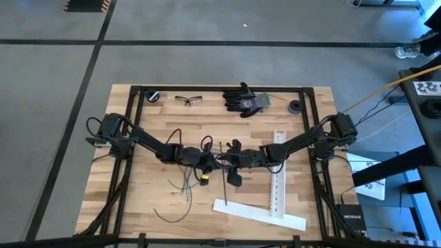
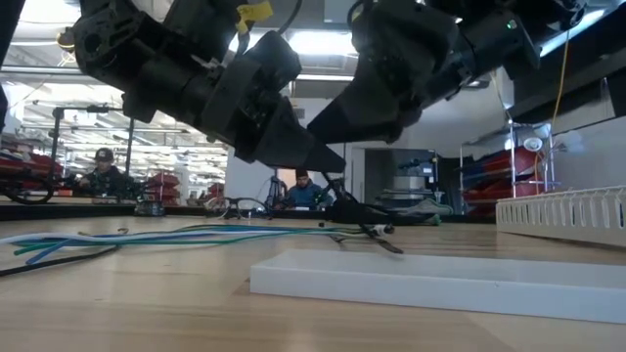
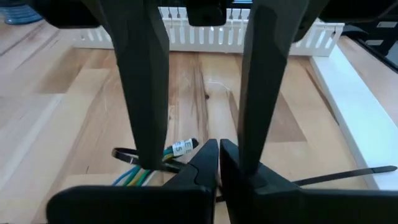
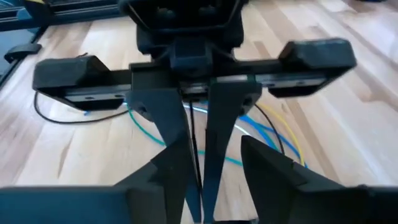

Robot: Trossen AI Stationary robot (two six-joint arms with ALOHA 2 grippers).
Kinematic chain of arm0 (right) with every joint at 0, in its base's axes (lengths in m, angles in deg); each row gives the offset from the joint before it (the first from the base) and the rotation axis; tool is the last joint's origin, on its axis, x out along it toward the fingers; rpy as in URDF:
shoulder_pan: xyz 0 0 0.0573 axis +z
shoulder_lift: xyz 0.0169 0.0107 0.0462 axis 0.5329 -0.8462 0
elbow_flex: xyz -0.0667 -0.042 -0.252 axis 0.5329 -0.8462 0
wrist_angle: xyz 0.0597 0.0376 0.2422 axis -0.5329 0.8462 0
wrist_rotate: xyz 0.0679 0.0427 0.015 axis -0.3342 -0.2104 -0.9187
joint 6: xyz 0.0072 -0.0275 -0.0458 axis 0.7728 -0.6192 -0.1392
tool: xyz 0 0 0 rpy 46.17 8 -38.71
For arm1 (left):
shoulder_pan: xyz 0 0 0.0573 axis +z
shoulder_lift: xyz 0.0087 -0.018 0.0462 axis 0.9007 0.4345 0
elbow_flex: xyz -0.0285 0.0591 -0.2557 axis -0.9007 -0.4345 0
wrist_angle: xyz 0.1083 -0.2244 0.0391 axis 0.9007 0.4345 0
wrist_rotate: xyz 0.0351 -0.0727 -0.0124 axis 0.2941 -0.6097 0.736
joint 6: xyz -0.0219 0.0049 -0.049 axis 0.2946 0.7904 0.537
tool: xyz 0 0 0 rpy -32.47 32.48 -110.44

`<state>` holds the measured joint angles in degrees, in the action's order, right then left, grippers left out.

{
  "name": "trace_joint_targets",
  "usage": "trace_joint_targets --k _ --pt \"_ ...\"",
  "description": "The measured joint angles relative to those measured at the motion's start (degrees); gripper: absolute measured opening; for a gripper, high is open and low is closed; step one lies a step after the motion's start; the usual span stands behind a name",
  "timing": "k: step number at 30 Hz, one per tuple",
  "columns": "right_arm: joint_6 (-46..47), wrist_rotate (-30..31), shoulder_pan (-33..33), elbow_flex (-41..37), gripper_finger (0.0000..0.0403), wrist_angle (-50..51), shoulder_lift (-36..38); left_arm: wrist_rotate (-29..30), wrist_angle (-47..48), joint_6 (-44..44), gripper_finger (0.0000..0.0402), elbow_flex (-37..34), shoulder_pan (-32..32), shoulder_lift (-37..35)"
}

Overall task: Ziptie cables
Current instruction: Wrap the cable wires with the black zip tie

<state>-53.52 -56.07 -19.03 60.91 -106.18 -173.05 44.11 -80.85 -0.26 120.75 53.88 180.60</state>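
Note:
My two grippers meet over the middle of the table. My left gripper [image 1: 212, 160] is shut on a thin black ziptie [image 1: 224, 182], which runs toward the near edge. My right gripper [image 1: 231, 160] faces it, open, with one finger on each side of my left gripper's fingertips [image 3: 217, 163], touching nothing that I can see. The cables [image 1: 180, 187], limp blue, green and yellow wires, lie on the wood under and beside my left gripper [image 4: 264, 127]. One labelled end [image 3: 180, 148] lies by a ziptie loop [image 3: 122, 154]. My left gripper pinches the black ziptie between its two shut fingertips. The strip comes out beside them [image 3: 300, 182] and shows as a thin line between them [image 4: 194, 146]. The fingers slant down toward the table's right side and lie across the strip. Its tail [image 3: 367, 169] reaches over the flat white strip.
A perforated white strip [image 1: 277, 172] lies to the right of the grippers, and a flat white strip [image 1: 262, 214] lies near the front edge. At the far edge are safety glasses [image 1: 188, 100], black gloves [image 1: 244, 100] and small black parts [image 1: 295, 107]. People sit beyond the table [image 2: 103, 168].

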Motion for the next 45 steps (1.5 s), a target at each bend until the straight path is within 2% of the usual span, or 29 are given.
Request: trace_joint_targets --k 5,9,16,21,26,33,38,45 --pt "-0.04 -4.51 -0.06 0.18 0.0112 0.48 0.02 -0.07 0.11 -0.16 0.0000 0.01 -0.01 0.00" --pt "-0.95 -4.94 -0.08 0.18 0.0111 2.72 1.43 -0.02 0.23 -1.34 0.0000 -0.01 0.00 -0.91" --pt "-1.56 -0.57 -0.04 0.15 0.0111 17.57 8.47 0.09 6.37 -1.56 0.0000 0.03 0.02 -4.15" --pt "-0.09 0.67 -0.06 0.18 0.0111 20.72 9.36 0.04 13.75 -1.31 0.0002 0.05 0.30 -8.59" --pt "0.73 0.71 -0.05 0.09 0.0111 20.67 8.57 0.07 23.22 1.67 0.0046 0.08 1.22 -11.77" --pt "1.70 -0.44 0.00 0.13 0.0111 13.57 4.29 0.00 37.63 6.86 0.0130 -0.26 -0.19 -12.00" --pt "1.68 -3.75 -0.11 0.29 0.0111 7.08 -0.87 0.89 31.67 7.36 0.0146 -3.87 -4.00 -12.43" --pt "0.08 -5.77 -0.13 3.84 0.0116 6.49 -5.47 4.75 22.87 7.79 0.0132 -11.67 -5.41 -17.61"
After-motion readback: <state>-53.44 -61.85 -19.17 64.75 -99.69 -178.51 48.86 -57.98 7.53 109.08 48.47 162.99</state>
